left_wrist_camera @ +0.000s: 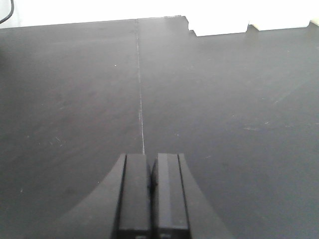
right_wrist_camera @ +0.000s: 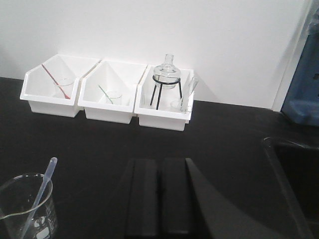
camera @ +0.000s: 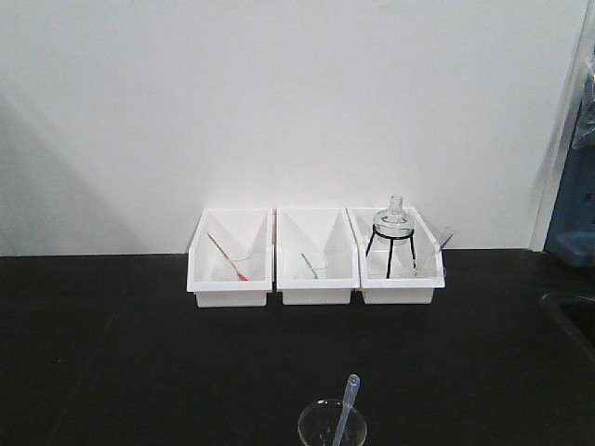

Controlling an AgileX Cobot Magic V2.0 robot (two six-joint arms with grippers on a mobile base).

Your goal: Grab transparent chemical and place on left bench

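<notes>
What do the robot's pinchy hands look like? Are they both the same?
Yes, they look alike. The left gripper has two flat, matte black rectangular fingers side by side, with a dark grey curved piece flaring out around them. The right gripper has the same blocky black fingers and curved dark sides. No stickers, writing or cables show on either one.

Beaker (camera: 332, 426) on bench (camera: 139, 353) before bins (camera: 316, 258)

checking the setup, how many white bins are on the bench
3, in a row against the wall: left bin, middle bin, and right bin holding the flask on its tripod.
</notes>
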